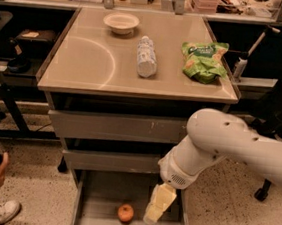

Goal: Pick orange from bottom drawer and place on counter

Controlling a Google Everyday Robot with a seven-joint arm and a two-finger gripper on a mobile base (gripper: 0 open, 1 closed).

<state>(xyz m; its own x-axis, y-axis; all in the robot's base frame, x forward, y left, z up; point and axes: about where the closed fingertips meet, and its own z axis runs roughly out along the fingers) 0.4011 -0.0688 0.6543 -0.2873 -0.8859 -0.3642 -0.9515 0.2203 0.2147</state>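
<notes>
Hanging just to the right of the orange (125, 213), my gripper (160, 205) points down into the bottom drawer (97, 193). It is near the fruit but not touching it, and I cannot tell whether it is clenched or released. My white arm (228, 144) comes in from the right of the orange, above it.

I count one orange: small and round, with orange-red skin and a dark dimple on top. It rests on the grey drawer floor, close to the drawer's near front wall. Left of the orange the floor is bare up to the low side wall, and behind the orange it is bare as well. Right of the orange, my gripper takes up most of the room before the other side wall.

Up behind the orange, two shallower grey drawers show plain fronts, the middle drawer (113, 161) and the top drawer (117, 127).

Farther behind the orange lies the counter (79, 75), beige-grey with a thin metal edge and a curved arc mark; its near left part is bare. Three things sit on it: one bowl (121, 22), one bottle (147, 56) lying on its side, and one green bag (204, 61).
</notes>
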